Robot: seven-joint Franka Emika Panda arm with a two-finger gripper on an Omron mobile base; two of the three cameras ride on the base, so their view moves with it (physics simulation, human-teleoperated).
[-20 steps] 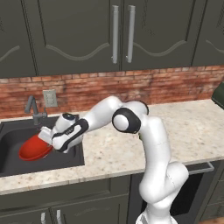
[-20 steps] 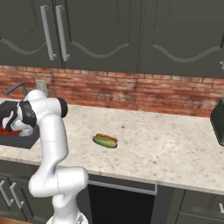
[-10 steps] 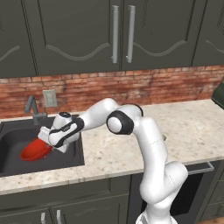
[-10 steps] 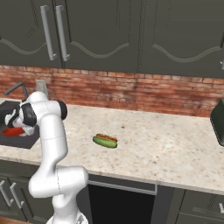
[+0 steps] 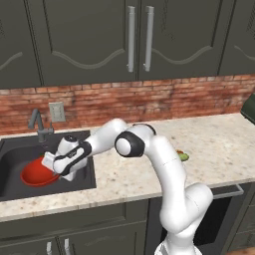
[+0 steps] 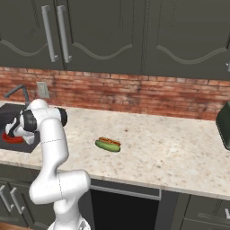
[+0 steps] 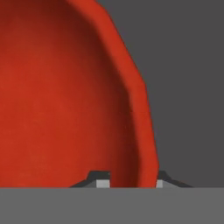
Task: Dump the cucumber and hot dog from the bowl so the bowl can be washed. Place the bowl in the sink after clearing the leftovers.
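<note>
Sink [image 5: 15,149] holds bowl [image 5: 35,172]; faucet [image 5: 37,124] stands behind.

Even, flat rendered light — soft shadows, slight blur

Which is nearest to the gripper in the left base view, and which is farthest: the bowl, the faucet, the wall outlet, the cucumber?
1. bowl: in the sink, at the gripper.
2. faucet: behind the sink.
3. wall outlet: on the brick wall, to the right of the faucet.
4. cucumber: on the counter, far right.
</note>
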